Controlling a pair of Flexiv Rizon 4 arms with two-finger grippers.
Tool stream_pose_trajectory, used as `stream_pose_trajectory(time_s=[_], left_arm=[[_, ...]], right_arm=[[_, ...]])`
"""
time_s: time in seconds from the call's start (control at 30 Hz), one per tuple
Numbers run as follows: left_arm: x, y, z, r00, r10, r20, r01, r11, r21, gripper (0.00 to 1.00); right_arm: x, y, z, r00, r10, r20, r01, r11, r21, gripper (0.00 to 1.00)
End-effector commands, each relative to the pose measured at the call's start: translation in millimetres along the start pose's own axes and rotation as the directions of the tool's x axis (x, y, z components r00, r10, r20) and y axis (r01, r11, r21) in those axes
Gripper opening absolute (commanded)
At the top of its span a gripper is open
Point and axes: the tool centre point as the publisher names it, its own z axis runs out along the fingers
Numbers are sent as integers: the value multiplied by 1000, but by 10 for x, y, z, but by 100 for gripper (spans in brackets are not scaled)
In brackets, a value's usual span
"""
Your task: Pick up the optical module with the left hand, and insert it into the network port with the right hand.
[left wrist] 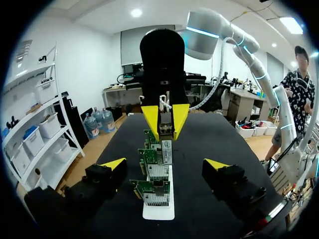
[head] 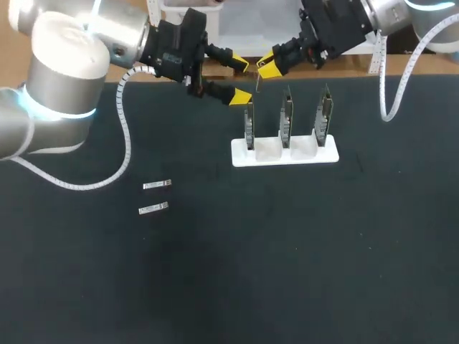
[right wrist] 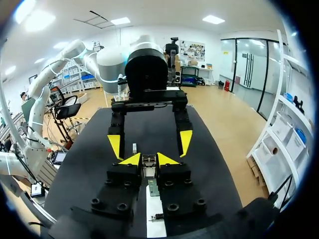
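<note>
You can count the pick-up and hand-over as done. Your right gripper, at upper centre of the head view, pinches the optical module between its yellow tips. Your left gripper, just to its left, has its jaws spread wide and holds nothing. What you have left is the insertion, likely into the leftmost network card on the white stand. The module is a slim silvery bar hanging below the tips, just above that card.
</note>
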Motion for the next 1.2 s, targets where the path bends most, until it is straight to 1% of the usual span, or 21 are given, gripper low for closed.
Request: stream_pose_trajectory(time_s=[0.03,0.3,0.53,0.73,1.2], left_arm=[[15,-103,-50,1000,9,-14,-9,999,-34,100],[71,-125,-101,998,16,-53,-18,999,-39,100],[149,-118,-113,996,-10,-88,6,999,-37,100],[202,-79,-96,995,-42,-87,39,999,-38,100],[218,-36,-51,993,-56,-103,54,998,-27,100]], right_arm=[[-4,-4,9,1000,-5,-3,5,1000,-1,0],[-23,0,21,1000,-15,-9,15,1000,-7,0],[-25,10,47,999,-25,-21,25,1000,-8,0],[-14,10,58,999,-28,-28,27,999,-16,0],[2,13,81,998,-44,-35,43,998,-38,0]])
